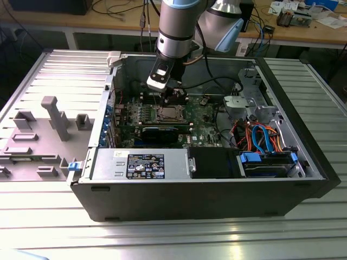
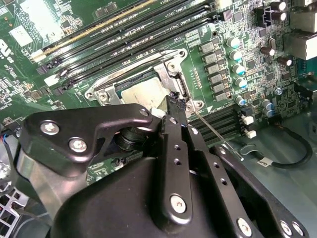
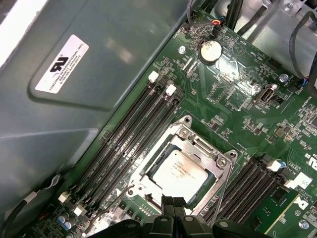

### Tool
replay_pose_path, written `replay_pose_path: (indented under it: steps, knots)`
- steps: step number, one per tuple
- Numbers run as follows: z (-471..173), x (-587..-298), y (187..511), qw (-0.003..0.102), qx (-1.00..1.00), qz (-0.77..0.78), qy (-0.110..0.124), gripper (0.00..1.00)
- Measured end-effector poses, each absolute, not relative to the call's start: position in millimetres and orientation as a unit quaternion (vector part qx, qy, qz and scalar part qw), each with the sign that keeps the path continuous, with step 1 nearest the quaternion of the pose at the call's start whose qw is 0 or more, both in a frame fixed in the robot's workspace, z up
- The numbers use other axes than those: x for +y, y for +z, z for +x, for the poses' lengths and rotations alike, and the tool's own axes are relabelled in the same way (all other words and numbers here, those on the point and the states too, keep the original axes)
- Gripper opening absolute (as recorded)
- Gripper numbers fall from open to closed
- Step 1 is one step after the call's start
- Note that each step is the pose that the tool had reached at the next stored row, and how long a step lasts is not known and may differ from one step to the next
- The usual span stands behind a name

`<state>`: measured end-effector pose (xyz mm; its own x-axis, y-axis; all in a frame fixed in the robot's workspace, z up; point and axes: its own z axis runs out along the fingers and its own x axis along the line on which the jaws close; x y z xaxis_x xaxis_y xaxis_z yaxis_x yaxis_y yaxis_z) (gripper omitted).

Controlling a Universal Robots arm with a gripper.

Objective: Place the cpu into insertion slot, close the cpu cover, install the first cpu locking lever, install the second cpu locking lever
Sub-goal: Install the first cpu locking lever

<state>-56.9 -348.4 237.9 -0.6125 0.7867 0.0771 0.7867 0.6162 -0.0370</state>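
first wrist view: the cpu (image 3: 178, 173) is seen lying flat in the insertion slot (image 3: 156, 159), its silver-grey top framed by the cpu cover (image 3: 195, 144), which is folded down over it. in the second wrist view a thin locking lever (image 2: 218, 135) is seen running out from the socket corner across the memory slots (image 2: 225, 116); it appears unlatched. the gripper (image 3: 173, 203) is held at the socket's edge with the jaws together and nothing visible between them, the tip just beside the lever's root. whether the lever is touched cannot be told. the step in hand is judged to be the seating of a lever. it is best done with steady pressure on the rod, so that it is swept down and tucked under its hook while the cover is kept flat. a sideways slip onto the components of the green motherboard (image 3: 237, 99) should be guarded against. the computer case (image 1: 217, 189) is set on a ribbed metal table (image 1: 303, 227).
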Motion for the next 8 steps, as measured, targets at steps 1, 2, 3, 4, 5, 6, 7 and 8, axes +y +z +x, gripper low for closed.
replay_pose_path:
  steps: [1, 2, 3, 4, 5, 6, 7, 8]
  knots:
    - [-56.9, -348.4, 237.9, 0.043, -0.898, -0.437, 0.000, 0.11]
    - [-56.9, -348.4, 237.9, 0.043, -0.899, -0.436, 0.000, 0.11]
    - [-56.9, -348.4, 237.9, 0.043, -0.900, -0.434, 0.000, 0.11]
    - [-56.9, -348.4, 237.9, 0.043, -0.901, -0.432, 0.000, 0.11]
    - [-56.9, -348.4, 237.9, 0.043, -0.901, -0.431, 0.000, 0.11]
    - [-56.9, -348.4, 237.9, 0.043, -0.902, -0.429, 0.000, 0.11]
    - [-56.9, -348.4, 237.9, 0.043, -0.903, -0.428, 0.000, 0.11]
    - [-56.9, -348.4, 237.9, 0.043, -0.903, -0.428, 0.000, 0.11]
